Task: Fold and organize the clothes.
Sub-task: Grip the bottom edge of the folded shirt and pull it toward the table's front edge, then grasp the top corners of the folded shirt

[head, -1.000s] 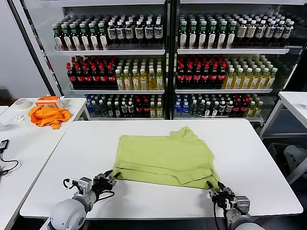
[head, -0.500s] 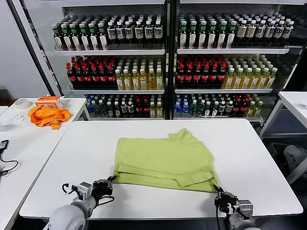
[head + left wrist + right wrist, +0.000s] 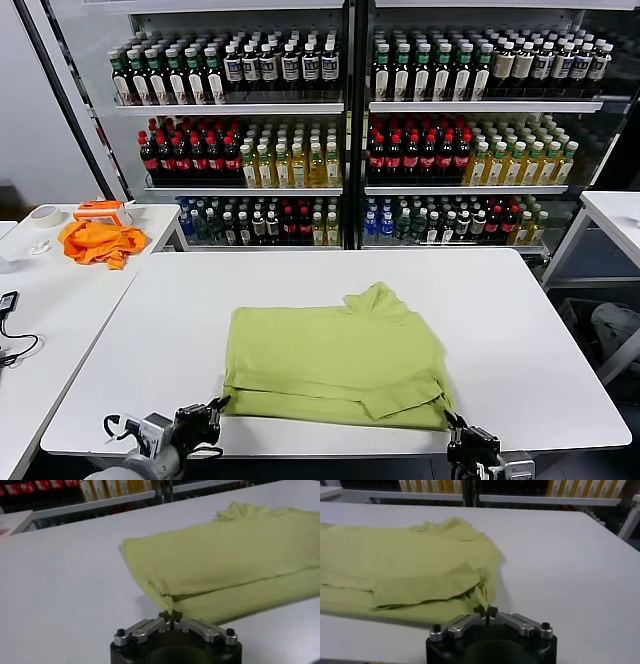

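Bottle-filled shelves [image 3: 340, 130] behind white table [image 3: 150, 330], folded T-shirt [image 3: 335, 365].

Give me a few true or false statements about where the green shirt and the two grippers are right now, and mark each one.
1. The left gripper is shut on a near corner of the T-shirt. True.
2. The right gripper hangs open, well clear of the fabric. False: it pinches the other near corner.
3. The T-shirt lies on the white table. True.
4. The orange cloth sits on top of the T-shirt. False: it lies on a separate table to the robot's left.
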{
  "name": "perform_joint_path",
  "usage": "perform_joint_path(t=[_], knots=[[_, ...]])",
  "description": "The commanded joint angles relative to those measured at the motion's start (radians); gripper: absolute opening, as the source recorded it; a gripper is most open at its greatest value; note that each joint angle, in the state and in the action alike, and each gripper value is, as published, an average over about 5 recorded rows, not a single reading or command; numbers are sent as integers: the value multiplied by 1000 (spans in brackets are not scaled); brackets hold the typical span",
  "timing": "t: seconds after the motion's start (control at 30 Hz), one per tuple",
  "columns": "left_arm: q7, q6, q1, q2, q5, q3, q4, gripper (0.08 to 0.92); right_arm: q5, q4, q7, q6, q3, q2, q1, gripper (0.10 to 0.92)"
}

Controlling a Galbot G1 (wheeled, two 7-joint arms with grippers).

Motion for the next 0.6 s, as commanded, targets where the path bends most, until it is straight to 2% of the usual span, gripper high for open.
perform_joint_path(t=[0.03, 0.17, 0.27, 0.37, 0.5, 0.6], knots=[[-3, -3, 55, 4, -3, -62, -105, 155, -16, 80, 18, -14, 52, -7, -47, 243], [-12, -3, 22, 11, -45, -73, -171, 268, 96, 147, 22, -46, 143, -34, -31, 364], [-14, -3, -42, 25, -64, -77, -157, 354, 170, 173, 26, -66, 180, -58, 34, 450], [-12, -4, -149, 49, -110, -58, -74, 441, 195, 126, 41, -80, 149, -80, 164, 537], [-7, -20, -316, 67, -125, 18, 74, 562, 187, -13, 65, -85, 36, -94, 392, 650], [2, -35, -395, 72, -126, 61, 157, 649, 179, -114, 75, -85, -54, -92, 531, 736]])
